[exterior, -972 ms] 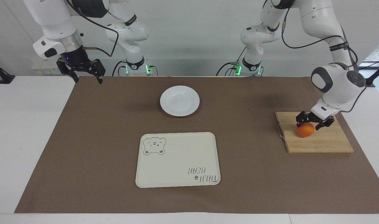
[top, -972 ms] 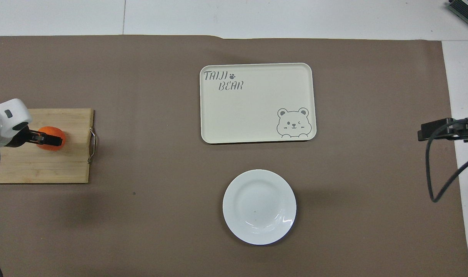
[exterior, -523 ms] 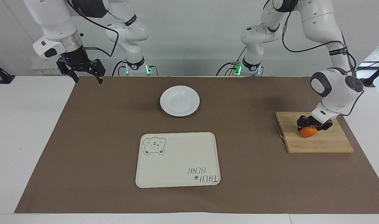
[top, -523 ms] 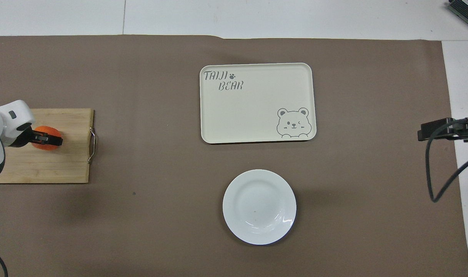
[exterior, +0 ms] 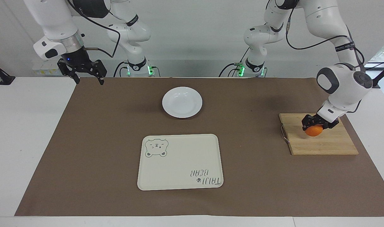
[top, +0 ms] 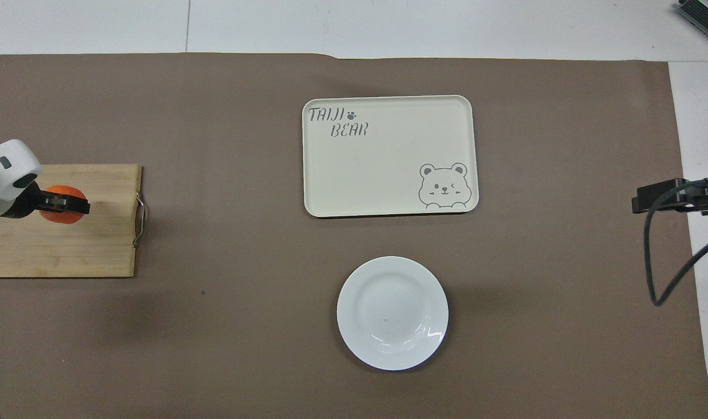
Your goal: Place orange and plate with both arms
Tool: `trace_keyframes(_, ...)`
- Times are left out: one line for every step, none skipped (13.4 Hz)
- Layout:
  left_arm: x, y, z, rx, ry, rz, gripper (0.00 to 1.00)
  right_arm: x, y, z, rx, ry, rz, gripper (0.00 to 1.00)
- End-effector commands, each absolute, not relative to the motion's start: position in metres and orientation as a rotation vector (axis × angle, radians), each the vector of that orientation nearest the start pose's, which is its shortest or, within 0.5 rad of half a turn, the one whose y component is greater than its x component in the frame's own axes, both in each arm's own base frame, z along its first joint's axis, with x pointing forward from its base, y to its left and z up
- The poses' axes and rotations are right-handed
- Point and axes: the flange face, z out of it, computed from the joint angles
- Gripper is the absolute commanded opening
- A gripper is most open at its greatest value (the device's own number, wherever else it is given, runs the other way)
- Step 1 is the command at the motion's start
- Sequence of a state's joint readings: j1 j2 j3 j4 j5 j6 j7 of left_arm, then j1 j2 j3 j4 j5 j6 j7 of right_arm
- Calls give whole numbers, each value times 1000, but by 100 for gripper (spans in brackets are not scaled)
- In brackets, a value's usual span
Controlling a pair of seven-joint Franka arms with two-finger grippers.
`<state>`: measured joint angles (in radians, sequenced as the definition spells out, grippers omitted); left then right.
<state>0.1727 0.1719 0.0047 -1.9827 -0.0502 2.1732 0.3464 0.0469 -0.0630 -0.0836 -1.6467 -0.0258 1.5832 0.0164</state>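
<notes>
Orange (exterior: pixel 313 131) over cutting board (exterior: pixel 324 145), tray (exterior: pixel 179 164) well apart

orange (exterior: pixel 313 131): top covered by the left pincer (exterior: pixel 318 123) in the facing view; middle crossed by the black fingers in the overhead view, only rims of orange showing.
contact under the orange: lifted off or resting on the cutting board (exterior: pixel 324 145), impossible to tell.
cutting board: end toward the left arm cut off by the overhead picture's edge.
left arm: upper links cut off at the facing picture's top.
right pincer (exterior: pixel 88 78): in the overhead view only a dark piece at the edge, fingertips in the picture.
desk (exterior: pixel 21 126): edges cut off by both pictures.
</notes>
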Motion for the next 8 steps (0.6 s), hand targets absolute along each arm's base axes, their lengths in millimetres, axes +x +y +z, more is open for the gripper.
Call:
trace_keyframes(572, 80, 440, -3167, 163, -12, 0, 533, -25, 625, -3154, 89, 13, 100)
trace_keyframes(571, 73, 459, -3168, 131, -1, 0, 533, -25, 625, -3154, 89, 15, 100)
trace_keyframes(569, 64, 472, -3171, 117, 31, 0, 533, -25, 625, -3154, 89, 15, 100)
trace_keyframes(566, 54, 484, -3172, 118, 42, 0, 533, -25, 625, -3154, 89, 15, 100)
trace_keyframes(563, 39, 493, -3171, 99, 34, 0, 533, -25, 625, -3153, 92, 15, 100)
trace_keyframes(560, 28, 499, -3170, 64, 35, 0, 533, -24, 625, -3152, 89, 13, 100)
trace_keyframes(558, 12, 500, -3170, 55, 61, 0, 533, -25, 625, -3154, 89, 13, 100)
trace_keyframes(556, -9, 504, -3163, 34, 56, 0, 533, -24, 625, -3152, 89, 13, 100)
